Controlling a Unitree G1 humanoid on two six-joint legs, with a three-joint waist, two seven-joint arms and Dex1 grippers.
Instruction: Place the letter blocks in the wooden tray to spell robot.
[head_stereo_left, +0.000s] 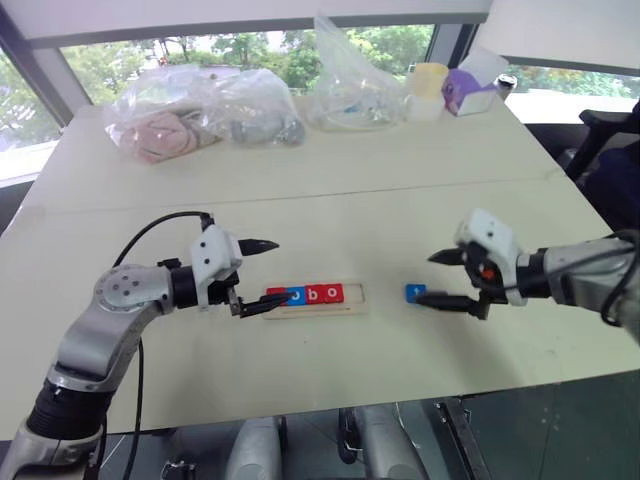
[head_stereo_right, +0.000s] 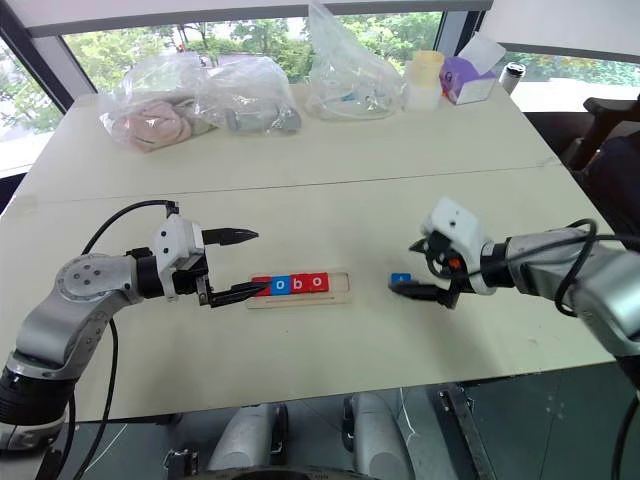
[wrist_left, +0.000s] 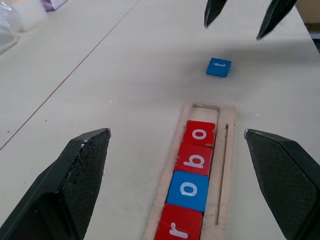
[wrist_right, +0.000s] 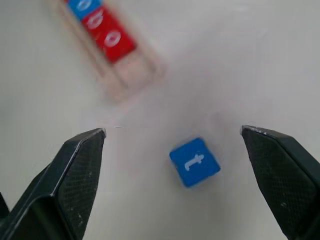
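The wooden tray (head_stereo_left: 318, 299) lies flat on the pale table (head_stereo_left: 400, 180), its long axis running left to right across the robot's front. Four letter blocks sit in it in a row, touching one another: a red r block (wrist_left: 178, 226) at the tray's left end, then a blue o block (wrist_left: 188, 189), a red b block (wrist_left: 195, 159) and a red o block (wrist_left: 200, 133). The slot at the tray's right end is bare wood. The letters read r, o, b, o from the robot's left to its right.

The fifth tile, the blue t block (wrist_right: 194, 162), lies flat on the table, apart from the tray and to the right of its vacant end. It is turned nearly in line with the tray.

The right gripper (head_stereo_left: 440, 279) points left toward the tray, fingers spread wide with nothing between them. The t block lies between the fingers but touches neither; in the right wrist view there is clear table on both sides of it. In the head views the lower finger lies just beside the tile.

The left gripper (head_stereo_left: 254, 275) points right, along the tray's long axis, at the tray's left end. Its fingers are likewise wide apart and hold nothing; the lower fingertip is at the r block's end of the tray, and contact cannot be determined.

Clear plastic bags (head_stereo_left: 205, 115) lie at the table's far side.
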